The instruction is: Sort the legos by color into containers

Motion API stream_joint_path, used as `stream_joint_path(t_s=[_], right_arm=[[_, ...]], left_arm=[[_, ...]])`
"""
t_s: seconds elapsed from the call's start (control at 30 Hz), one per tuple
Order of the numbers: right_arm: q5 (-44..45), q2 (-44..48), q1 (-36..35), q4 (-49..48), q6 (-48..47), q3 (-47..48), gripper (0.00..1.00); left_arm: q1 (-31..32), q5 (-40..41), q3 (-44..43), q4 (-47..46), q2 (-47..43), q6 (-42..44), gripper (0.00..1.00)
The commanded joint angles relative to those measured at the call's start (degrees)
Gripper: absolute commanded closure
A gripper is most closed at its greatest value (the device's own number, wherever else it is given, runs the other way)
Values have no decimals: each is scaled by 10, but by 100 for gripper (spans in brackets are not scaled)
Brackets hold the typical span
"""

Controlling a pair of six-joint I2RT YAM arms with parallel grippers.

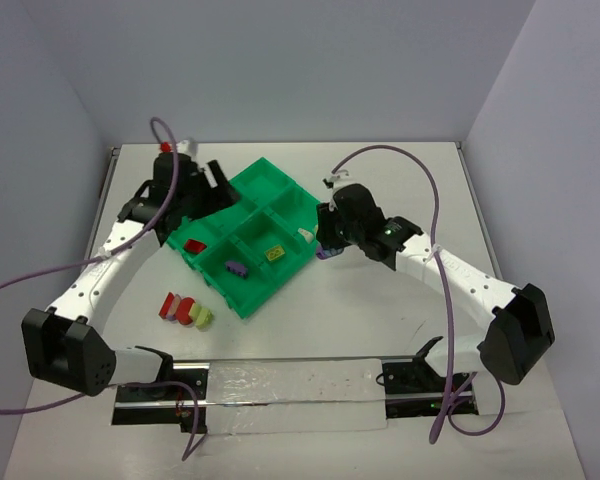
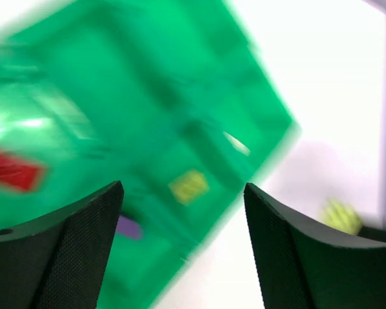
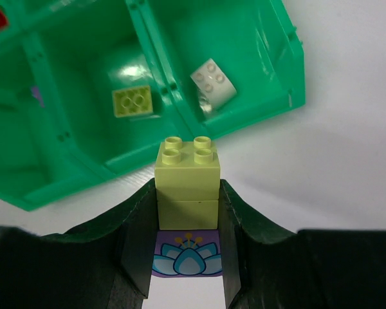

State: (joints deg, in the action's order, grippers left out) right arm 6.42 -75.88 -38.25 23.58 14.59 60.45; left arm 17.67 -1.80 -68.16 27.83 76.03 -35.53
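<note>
- Right gripper (image 3: 187, 196): jaws closed narrow on the held stack (image 3: 187, 168), which is yellow-green on top and seated on a purple piece (image 3: 186, 256) with a flower print. The pads bear on the stack's lower sides, and the studs point away from the wrist.
- Tray (image 3: 257, 32): lies just ahead of the right fingertips, its near wall apart from the stack. The bin ahead and left holds the binned yellow-green brick (image 3: 133, 102). The bin ahead and right holds a white brick (image 3: 213, 84). A purple brick (image 1: 236, 267) lies in a bin further left.
- Hazard, mixed colours: the stack is two colours. Released whole into any one bin, half of it would be mis-sorted. The joint likely needs breaking first.
- Hazard, wrong bin: the divider between the matching bin and the white bin sits almost straight ahead of the fingers. A release without a shift left could land on the divider or beside the white brick.
- Hazard, tray shove: a low approach could catch the near wall and push the tray, which looks free on the table (image 1: 380, 320).
- Left gripper (image 2: 183, 188): jaws wide, nothing between them. It hangs above the tray's far-left part. Its own view is smeared, so detail beneath it is uncertain.
- Hazard, arm clash: both hands are at one tray, and a reach across the middle bins could bring them together.
- Loose legos (image 1: 185, 311): red, yellow and yellow-green, on the table by the tray's near-left side, apart from the tray, unsorted.
</note>
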Motion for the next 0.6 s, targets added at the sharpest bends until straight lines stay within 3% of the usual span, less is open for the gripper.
stream_joint_path(t_s=[0.0, 0.13, 0.23, 0.4, 0.57], right_arm=[[-66, 5, 33, -11, 104, 45, 100], [-84, 9, 60, -14, 168, 47, 100], [-42, 9, 62, 10, 185, 58, 100], [-18, -4, 64, 37, 214, 80, 100], [-53, -25, 64, 36, 267, 92, 100]], left_arm=[[75, -130, -17, -76, 17, 19, 16], [84, -199, 29, -133, 13, 5, 13], [97, -242, 63, -195, 9, -23, 8], [138, -268, 107, -274, 7, -89, 4], [187, -268, 131, -347, 16, -112, 6]])
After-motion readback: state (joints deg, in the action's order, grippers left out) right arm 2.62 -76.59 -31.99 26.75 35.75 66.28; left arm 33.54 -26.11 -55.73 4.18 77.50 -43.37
